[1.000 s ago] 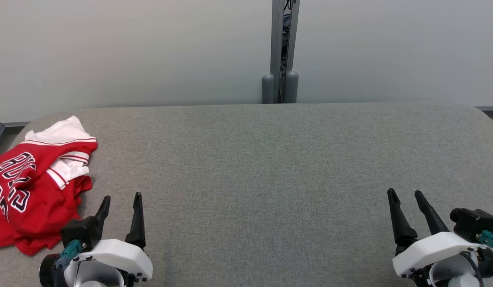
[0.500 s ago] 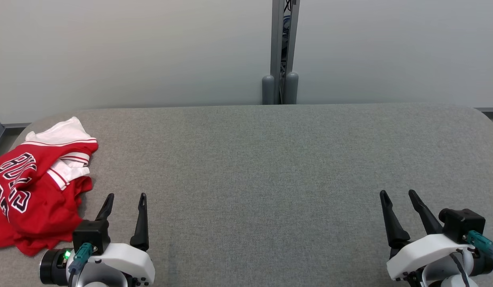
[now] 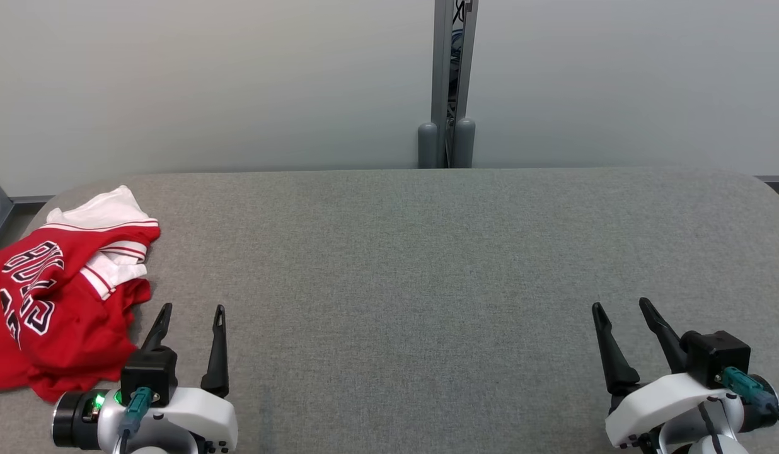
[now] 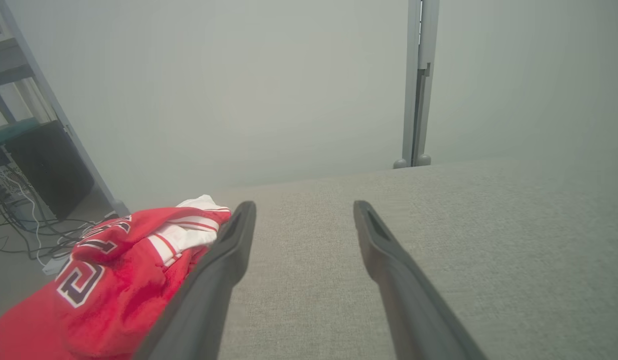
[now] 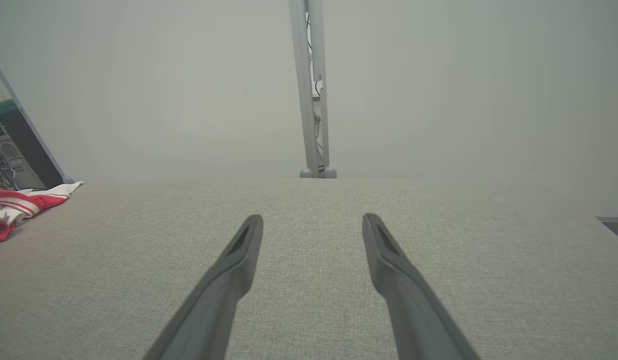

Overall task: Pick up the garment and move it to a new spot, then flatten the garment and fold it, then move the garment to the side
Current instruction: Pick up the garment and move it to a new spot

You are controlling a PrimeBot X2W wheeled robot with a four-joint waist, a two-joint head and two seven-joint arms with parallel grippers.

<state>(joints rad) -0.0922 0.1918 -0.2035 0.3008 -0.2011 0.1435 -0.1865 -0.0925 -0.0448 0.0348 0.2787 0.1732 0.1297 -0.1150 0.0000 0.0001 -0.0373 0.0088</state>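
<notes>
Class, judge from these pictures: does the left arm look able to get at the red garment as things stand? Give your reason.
Probably yes. The left gripper stands open just beside the crumpled garment on the grey table, and nothing lies between them, so a short move to its left should reach the cloth.

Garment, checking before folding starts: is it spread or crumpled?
Crumpled: the garment lies heaped in overlapping red and white folds, not flat.
</notes>
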